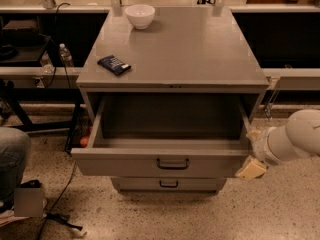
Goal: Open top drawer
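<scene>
The top drawer (pixel 125 164) of the grey metal cabinet stands pulled far out, its deep grey box showing nothing inside. Its small black handle (pixel 173 163) sits at the centre of the front. A shorter drawer (pixel 145 184) with a like handle is shut below it. My gripper (pixel 251 151) is at the drawer's right front corner, on the end of the white arm (pixel 295 140) that comes in from the right. One pale fingertip sits near the drawer's rim, the other lower beside the front.
On the cabinet top (pixel 200 49) lie a dark blue packet (pixel 114 64) and a white bowl (pixel 139 15). A person's leg (pixel 12 161) and cables are on the floor at left. Dark benches run behind, with a water bottle (pixel 64 55) at left.
</scene>
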`<action>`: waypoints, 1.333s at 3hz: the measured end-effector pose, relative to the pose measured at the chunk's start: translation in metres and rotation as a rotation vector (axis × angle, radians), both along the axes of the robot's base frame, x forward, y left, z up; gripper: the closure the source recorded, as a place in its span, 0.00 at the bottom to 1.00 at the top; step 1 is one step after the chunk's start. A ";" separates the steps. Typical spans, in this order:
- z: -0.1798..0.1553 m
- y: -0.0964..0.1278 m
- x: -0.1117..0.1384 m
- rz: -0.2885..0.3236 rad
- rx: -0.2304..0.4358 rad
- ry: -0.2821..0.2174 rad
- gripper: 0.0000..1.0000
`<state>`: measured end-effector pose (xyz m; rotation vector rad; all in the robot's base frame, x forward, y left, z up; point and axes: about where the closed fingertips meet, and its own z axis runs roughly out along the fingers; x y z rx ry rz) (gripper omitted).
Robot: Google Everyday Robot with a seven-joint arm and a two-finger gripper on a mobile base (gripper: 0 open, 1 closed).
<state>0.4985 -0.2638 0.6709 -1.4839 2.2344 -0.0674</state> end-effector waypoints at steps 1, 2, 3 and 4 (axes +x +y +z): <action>0.000 0.000 0.000 0.001 0.000 0.000 0.00; -0.005 0.005 -0.003 0.040 -0.019 0.013 0.00; -0.015 0.012 -0.011 0.115 -0.053 0.045 0.00; -0.024 0.019 -0.020 0.183 -0.080 0.078 0.00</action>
